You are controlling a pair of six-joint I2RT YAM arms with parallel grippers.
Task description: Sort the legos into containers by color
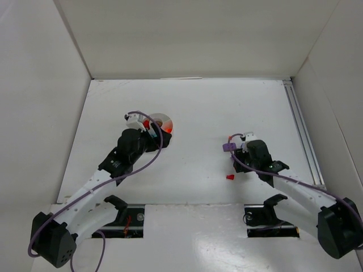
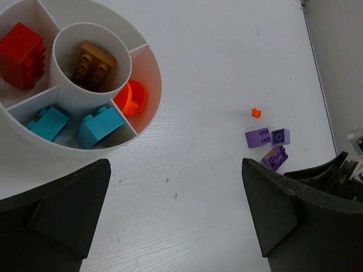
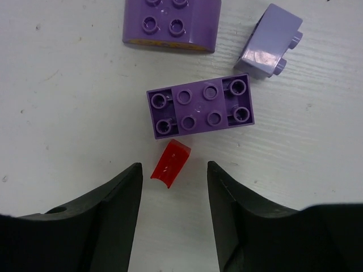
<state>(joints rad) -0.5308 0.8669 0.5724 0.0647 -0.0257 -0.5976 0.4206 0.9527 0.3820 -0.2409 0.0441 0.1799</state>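
Where the dish sits: top external, left half of the white table (image 1: 227, 102). It is a small round white plastic dish (image 1: 163, 118) with wedge compartments, and the left gripper (image 1: 148, 129) hangs over its near-left rim.
Right side, top external: right gripper (image 1: 235, 152) just beside a purple brick cluster (image 1: 228, 147). A small red piece (image 1: 230, 177) lies alone, nearer the arm bases.
Fingers, top external: cannot tell for either arm.
Hub, left wrist: one brown studded brick (image 2: 93, 65).
Upper-left wedge: one red studded brick (image 2: 22, 54).
Lower wedge: two teal bricks (image 2: 48, 122) (image 2: 99, 124), side by side.
Right wedge: orange ring-shaped piece (image 2: 133, 96), leaning on the outer wall.
Off-dish, left wrist: tiny orange piece (image 2: 256, 113) on the table near three purple bricks, well apart from the dish.
Left fingers (image 2: 68, 209): spread wide, nothing between them.
Right wrist, table: purple two-by-four brick (image 3: 199, 107) at centre. A purple curved-top brick (image 3: 170, 22) and a small purple brick on its side (image 3: 269, 42) lie beyond it.
Red translucent curved piece (image 3: 169, 163): on the table at the mouth of the finger gap, just beside the two-by-four.
Right fingers (image 3: 102, 221): half open and closing, touching nothing.
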